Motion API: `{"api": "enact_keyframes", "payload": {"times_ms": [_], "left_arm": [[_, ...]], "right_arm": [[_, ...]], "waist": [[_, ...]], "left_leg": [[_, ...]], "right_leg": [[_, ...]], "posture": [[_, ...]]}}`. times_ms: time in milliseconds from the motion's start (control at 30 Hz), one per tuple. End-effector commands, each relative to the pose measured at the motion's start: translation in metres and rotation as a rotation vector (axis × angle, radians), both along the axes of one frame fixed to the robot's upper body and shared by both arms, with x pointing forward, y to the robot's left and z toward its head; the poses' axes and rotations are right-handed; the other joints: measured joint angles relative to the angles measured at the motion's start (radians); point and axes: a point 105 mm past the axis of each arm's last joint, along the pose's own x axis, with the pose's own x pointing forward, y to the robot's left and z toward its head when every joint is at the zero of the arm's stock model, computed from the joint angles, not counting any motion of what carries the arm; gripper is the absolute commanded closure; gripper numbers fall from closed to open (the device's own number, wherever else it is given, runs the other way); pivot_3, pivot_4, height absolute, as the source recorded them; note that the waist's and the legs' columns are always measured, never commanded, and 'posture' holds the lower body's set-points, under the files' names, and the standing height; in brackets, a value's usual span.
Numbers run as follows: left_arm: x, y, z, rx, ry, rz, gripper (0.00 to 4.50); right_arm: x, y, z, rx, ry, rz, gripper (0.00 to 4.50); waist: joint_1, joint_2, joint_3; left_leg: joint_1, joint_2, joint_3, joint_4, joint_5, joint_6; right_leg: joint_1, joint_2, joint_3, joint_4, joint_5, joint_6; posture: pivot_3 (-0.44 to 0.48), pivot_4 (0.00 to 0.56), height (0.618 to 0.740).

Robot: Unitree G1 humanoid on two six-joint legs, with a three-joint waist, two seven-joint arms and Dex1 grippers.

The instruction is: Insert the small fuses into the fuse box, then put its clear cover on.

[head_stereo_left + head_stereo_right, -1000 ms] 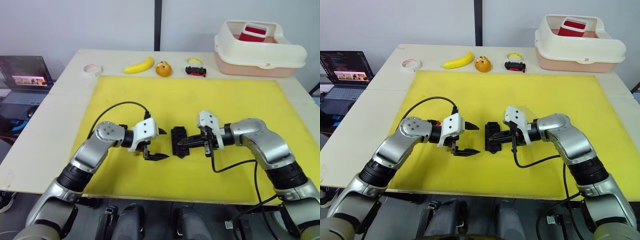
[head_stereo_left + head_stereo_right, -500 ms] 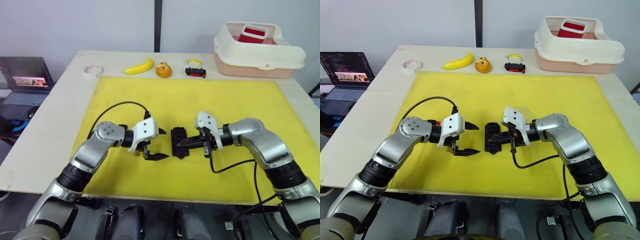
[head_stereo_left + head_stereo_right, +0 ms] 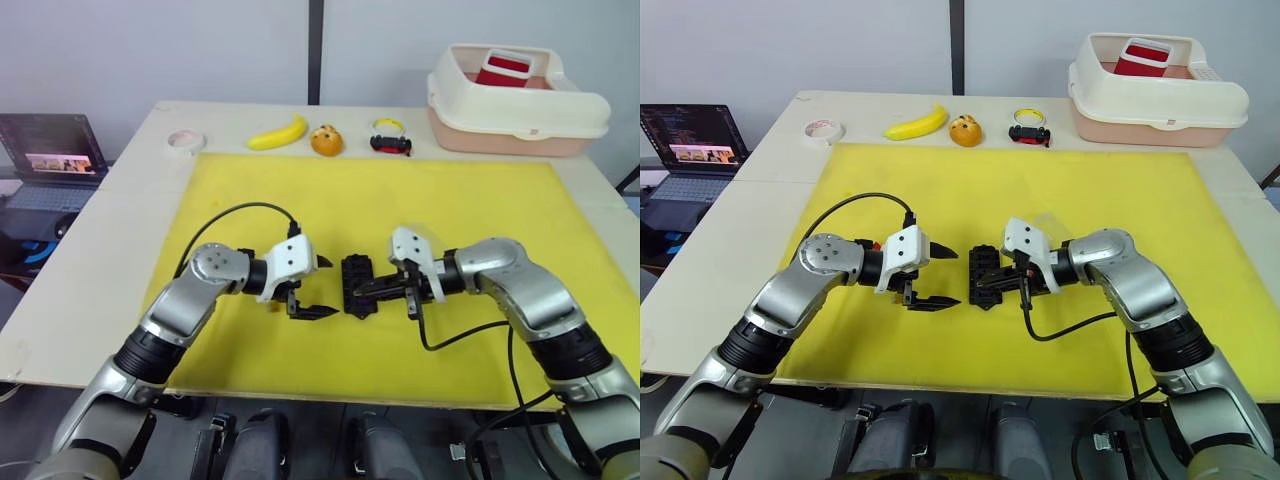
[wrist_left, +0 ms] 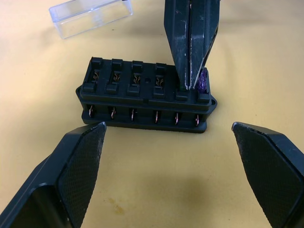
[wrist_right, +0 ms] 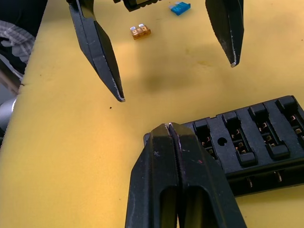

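One row of brass-lined slots runs along the black fuse box (image 4: 145,97), lying mid-mat toward the yellow mat's (image 3: 470,200) near edge with a purple fuse (image 4: 203,80) seated at one end. Right gripper (image 4: 190,85) presses there, fingers together. Left gripper (image 3: 312,290) hangs beside, fingers apart.
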Motion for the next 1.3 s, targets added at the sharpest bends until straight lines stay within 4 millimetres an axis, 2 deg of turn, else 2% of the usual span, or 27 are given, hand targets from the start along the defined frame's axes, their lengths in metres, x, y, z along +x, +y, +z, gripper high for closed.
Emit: {"api": "enact_keyframes", "payload": {"times_ms": [33,233,400,467,667,767,900,1000,1100,1200,1300], "left_arm": [[-0.001,-0.001,0.011,-0.014,-0.04,-0.012,0.0],[-0.002,0.0,0.012,-0.021,-0.032,-0.013,0.0],[0.001,0.003,0.015,-0.025,-0.036,-0.004,0.0],[0.002,0.003,0.015,-0.026,-0.037,0.001,0.0],[0.003,0.004,0.017,-0.031,-0.04,0.006,0.0],[0.005,0.008,0.023,-0.048,-0.04,0.024,0.0],[0.002,0.03,0.048,-0.124,0.011,0.074,0.0],[-0.007,0.06,0.063,-0.143,0.077,0.122,0.0],[-0.02,0.096,0.075,-0.122,0.147,0.171,0.0],[-0.03,0.138,0.083,-0.092,0.192,0.264,0.0],[-0.041,0.181,0.081,-0.01,0.216,0.37,0.0]], "right_arm": [[-0.005,0.002,-0.002,0.011,0.064,-0.015,4.47],[-0.006,0.009,0.039,0.097,0.004,0.001,4.47],[-0.004,0.004,0.062,0.126,-0.037,-0.021,4.47],[-0.002,0.0,0.064,0.121,-0.044,-0.034,4.47],[0.001,-0.01,0.049,0.065,-0.048,-0.061,4.47],[0.001,-0.01,0.049,0.059,-0.064,-0.061,4.47],[-0.004,-0.012,0.063,0.036,-0.147,-0.031,4.47],[-0.013,-0.02,0.075,0.023,-0.167,-0.001,4.47],[-0.014,-0.036,0.085,-0.019,-0.203,-0.016,3.67],[-0.014,-0.063,0.094,-0.078,-0.221,-0.053,2.28],[-0.013,-0.096,0.097,-0.152,-0.208,-0.108,0.78]], "waist": [[0.0,0.0,0.0],[-0.001,0.0,0.0],[0.001,0.0,0.0],[0.0,0.0,0.0],[-0.001,0.0,0.0],[-0.001,0.0,0.0],[-0.003,0.0,0.001],[-0.005,0.001,0.001],[-0.005,0.001,0.001],[-0.003,0.001,0.002],[-0.002,0.001,0.002]], "left_leg": [[0.0,0.0,0.0,0.0,0.0,0.0],[-0.001,0.0,0.0,0.0,0.0,0.0],[-0.002,0.0,0.0,0.0,0.0,0.0],[-0.002,0.0,0.0,0.0,0.0,0.0],[-0.002,0.0,0.0,-0.001,0.0,0.0],[-0.002,0.0,0.001,-0.001,0.0,0.0],[-0.003,0.0,0.001,-0.001,0.0,0.0],[-0.004,0.0,0.001,-0.002,0.0,0.0],[-0.004,0.0,0.001,-0.003,0.0,0.0],[-0.004,0.0,0.001,-0.003,0.0,0.0],[-0.004,0.0,0.003,-0.003,0.0,0.0]], "right_leg": [[0.0,0.0,0.0,0.0,0.0,0.0],[-0.002,0.0,0.0,0.0,0.0,0.0],[-0.002,-0.001,0.0,0.0,0.0,0.0],[-0.002,-0.001,0.0,0.0,0.0,0.0],[-0.003,-0.001,0.0,0.0,0.0,0.0],[-0.003,-0.001,0.0,0.0,0.0,0.0],[-0.004,-0.001,0.0,0.0,0.0,0.0],[-0.006,-0.001,0.0,0.0,0.0,0.0],[-0.006,-0.001,0.0,0.0,0.0,0.0],[-0.006,-0.002,0.0,0.0,-0.001,-0.001],[-0.007,-0.003,0.0,-0.002,-0.002,-0.004]], "posture": [[0.0,0.15,0.74],[0.0,0.15,0.74],[0.0,0.15,0.74],[0.0,0.15,0.74],[0.0,0.15,0.74],[0.0,0.15,0.74],[0.0,0.15,0.74],[0.0,0.15,0.74],[0.0,0.15,0.74],[0.0,0.15,0.74],[0.0,0.15,0.74]]}}
